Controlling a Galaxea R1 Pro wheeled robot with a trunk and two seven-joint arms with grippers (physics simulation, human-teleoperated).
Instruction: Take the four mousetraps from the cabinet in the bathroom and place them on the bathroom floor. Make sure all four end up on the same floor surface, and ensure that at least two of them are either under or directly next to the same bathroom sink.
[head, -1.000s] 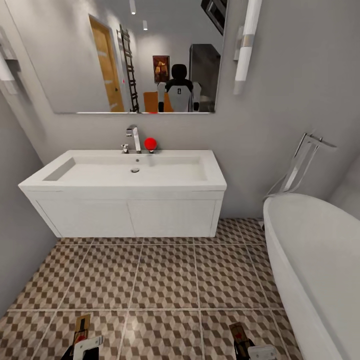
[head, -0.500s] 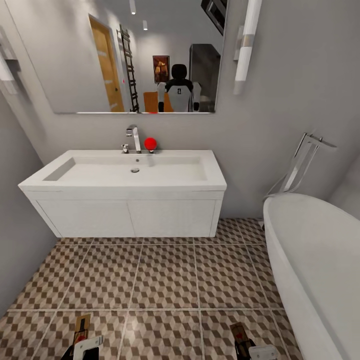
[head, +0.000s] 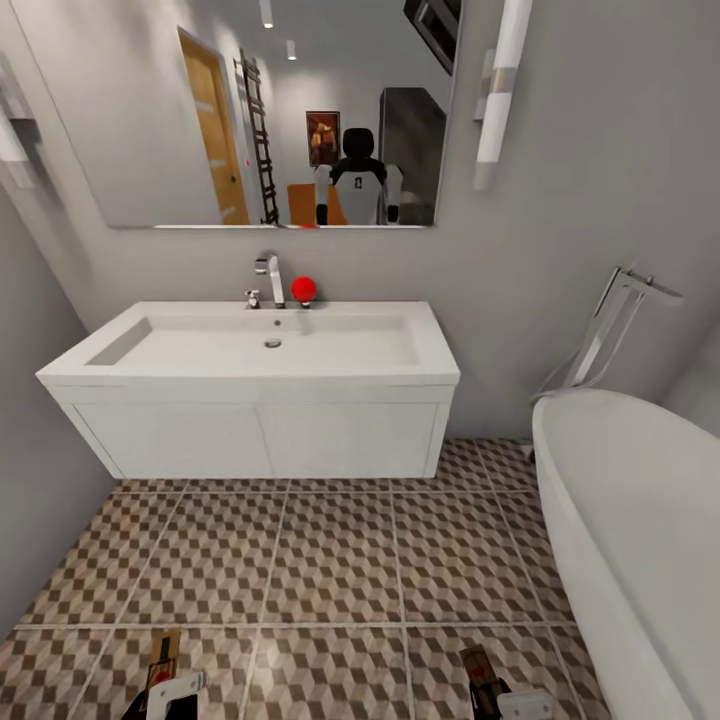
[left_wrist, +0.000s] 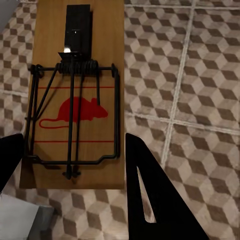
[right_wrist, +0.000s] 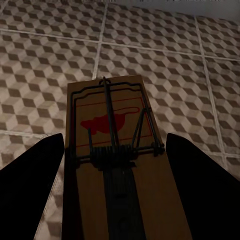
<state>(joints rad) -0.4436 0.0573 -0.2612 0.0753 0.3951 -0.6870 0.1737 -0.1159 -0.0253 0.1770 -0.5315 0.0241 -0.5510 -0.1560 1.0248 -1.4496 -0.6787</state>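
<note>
Camera shifted slightly since half a second ago; nothing else moved. Head view: bathroom sink (head: 270, 345) ahead over bathroom floor (head: 330, 560). Left wrist: left gripper (left_wrist: 75, 165) clamped on mousetrap (left_wrist: 80, 95). Right wrist: right gripper (right_wrist: 115, 165) clamped on second mousetrap (right_wrist: 117, 165).

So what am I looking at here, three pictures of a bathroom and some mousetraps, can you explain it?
It's a simulated two-armed robot; you can see it in the mirror. The wide picture is from its head camera, facing the white sink, the bathtub and the patterned tile floor. The other two come from cameras on its wrists, looking along the dark fingers. The left gripper has a wooden mousetrap between its fingers, and the right gripper has a second mousetrap. Both appear held above the tiles.
</note>
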